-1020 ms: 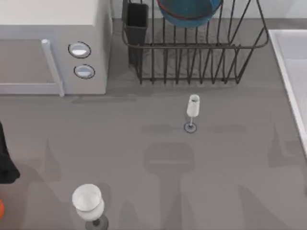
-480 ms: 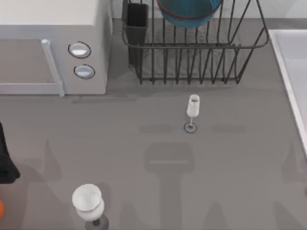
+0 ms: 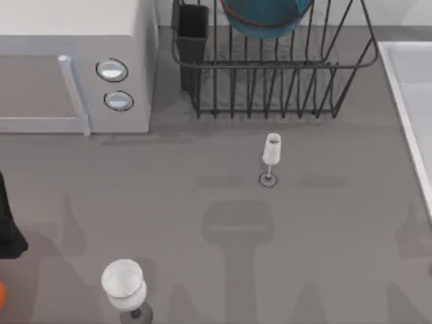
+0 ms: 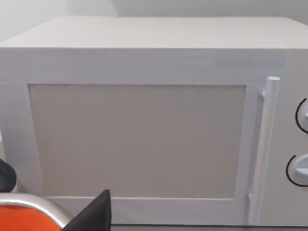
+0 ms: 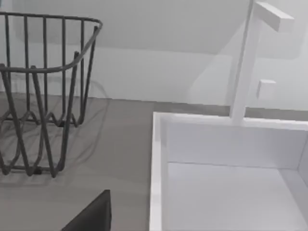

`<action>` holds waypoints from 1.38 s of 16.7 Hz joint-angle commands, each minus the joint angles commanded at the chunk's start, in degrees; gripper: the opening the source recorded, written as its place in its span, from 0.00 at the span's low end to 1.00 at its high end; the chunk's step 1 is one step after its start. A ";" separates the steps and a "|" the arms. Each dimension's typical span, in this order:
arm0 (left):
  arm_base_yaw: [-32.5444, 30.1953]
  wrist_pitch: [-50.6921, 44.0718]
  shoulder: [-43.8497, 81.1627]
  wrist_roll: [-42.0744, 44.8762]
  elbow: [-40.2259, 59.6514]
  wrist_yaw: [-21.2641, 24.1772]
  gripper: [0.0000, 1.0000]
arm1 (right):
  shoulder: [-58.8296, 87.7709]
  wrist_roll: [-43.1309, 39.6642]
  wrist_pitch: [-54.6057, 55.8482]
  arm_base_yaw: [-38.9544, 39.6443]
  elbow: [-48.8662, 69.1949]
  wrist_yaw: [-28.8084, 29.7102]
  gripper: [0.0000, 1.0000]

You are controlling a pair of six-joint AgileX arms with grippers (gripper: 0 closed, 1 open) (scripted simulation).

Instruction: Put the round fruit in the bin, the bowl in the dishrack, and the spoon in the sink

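The blue bowl (image 3: 266,17) sits inside the wire dishrack (image 3: 277,74) at twelve o'clock on the grey bench (image 3: 202,223), with the black utensil cup (image 3: 192,30) on the rack's left corner. The white sink (image 3: 412,101) runs along the edge at about two o'clock; the right wrist view shows its basin (image 5: 231,192) beside the rack (image 5: 43,96). The microwave (image 3: 74,74) fills ten o'clock, and it faces the left wrist camera (image 4: 144,120). One stemmed glass (image 3: 271,156) stands mid-bench, a larger glass (image 3: 125,287) at seven o'clock. Whether either gripper is spread or pressed together, I cannot tell.
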 joint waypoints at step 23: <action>0.00 0.00 0.00 0.00 0.00 0.00 1.00 | 76.65 -74.79 -57.36 -8.07 48.04 -0.20 1.00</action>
